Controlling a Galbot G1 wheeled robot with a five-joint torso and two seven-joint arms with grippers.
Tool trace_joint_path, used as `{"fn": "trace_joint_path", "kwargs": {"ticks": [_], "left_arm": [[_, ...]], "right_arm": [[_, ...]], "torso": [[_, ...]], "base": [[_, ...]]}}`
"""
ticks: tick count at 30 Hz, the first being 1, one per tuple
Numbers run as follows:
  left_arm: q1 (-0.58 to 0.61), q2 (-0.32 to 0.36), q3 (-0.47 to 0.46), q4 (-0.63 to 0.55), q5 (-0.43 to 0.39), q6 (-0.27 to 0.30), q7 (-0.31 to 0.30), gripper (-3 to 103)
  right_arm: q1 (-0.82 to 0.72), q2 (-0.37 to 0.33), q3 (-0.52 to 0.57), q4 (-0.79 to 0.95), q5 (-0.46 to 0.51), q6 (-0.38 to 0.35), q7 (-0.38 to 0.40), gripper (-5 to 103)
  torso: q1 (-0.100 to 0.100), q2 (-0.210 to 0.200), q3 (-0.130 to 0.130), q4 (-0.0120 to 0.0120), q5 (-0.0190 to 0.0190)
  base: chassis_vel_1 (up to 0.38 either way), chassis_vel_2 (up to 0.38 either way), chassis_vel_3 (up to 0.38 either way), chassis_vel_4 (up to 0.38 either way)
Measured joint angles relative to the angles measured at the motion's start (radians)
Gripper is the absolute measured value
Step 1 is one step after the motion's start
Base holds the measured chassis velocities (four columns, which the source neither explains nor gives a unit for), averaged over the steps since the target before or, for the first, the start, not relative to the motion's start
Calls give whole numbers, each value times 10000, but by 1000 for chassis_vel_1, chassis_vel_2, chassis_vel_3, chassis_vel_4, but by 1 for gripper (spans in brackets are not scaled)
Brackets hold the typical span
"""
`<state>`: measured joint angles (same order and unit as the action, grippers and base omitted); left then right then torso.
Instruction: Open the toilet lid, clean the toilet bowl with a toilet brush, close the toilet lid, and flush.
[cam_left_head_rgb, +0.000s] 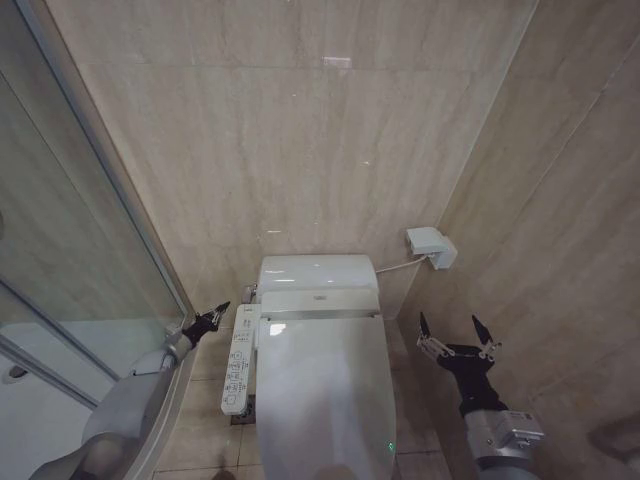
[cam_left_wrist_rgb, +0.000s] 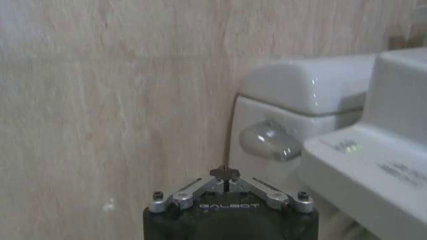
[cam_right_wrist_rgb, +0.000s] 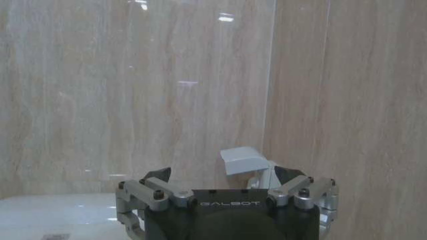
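The toilet lid (cam_left_head_rgb: 322, 385) lies flat and closed over the toilet bowl (cam_left_head_rgb: 375, 440), so the task looks to be either at its very start or at its last step, the flush; from this moment alone I cannot tell which. The left gripper (cam_left_head_rgb: 213, 315) hovers low beside the tank (cam_left_head_rgb: 318, 272), on the side of the control panel (cam_left_head_rgb: 240, 360), its jaws pressed together with nothing between them. In the left wrist view that gripper (cam_left_wrist_rgb: 225, 174) points toward a chrome flush lever (cam_left_wrist_rgb: 267, 141) on the tank's side, near it but not touching (which leans me toward the flush step). The right gripper (cam_left_head_rgb: 458, 332) hangs on the other side of the toilet, apart from it, jaws spread wide and empty; its wrist view shows the gripper (cam_right_wrist_rgb: 227, 180) facing the tiled wall and a white wall box (cam_right_wrist_rgb: 245, 160). If the flush is in hand, the closed left tips must reach the lever and press it down.
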<state>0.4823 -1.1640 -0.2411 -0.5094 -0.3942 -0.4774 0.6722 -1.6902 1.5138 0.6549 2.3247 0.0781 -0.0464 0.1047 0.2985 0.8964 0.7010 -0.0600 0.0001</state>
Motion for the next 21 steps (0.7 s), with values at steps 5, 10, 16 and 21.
{"fn": "trace_joint_path", "kwargs": {"ticks": [5,10,16,21], "left_arm": [[-113,-21,-35,-21,19,-42,12,0],[-104,8,-43,-60,61,-118,308,0],[-33,22,-97,-148,106,-272,680,0],[-16,58,-108,-154,100,-324,836,0]], "right_arm": [[0,0,0,0,0,0,0,100],[0,0,0,0,0,0,0,100],[0,0,0,0,0,0,0,100],[0,0,0,0,0,0,0,100]], "torso": [[0,0,0,0,0],[-2,0,0,2,-2],[4,-1,2,2,-1],[1,0,1,0,-1]], "base": [[0,0,0,0],[-11,7,11,-8],[-52,55,62,-44],[0,0,0,0]]}}
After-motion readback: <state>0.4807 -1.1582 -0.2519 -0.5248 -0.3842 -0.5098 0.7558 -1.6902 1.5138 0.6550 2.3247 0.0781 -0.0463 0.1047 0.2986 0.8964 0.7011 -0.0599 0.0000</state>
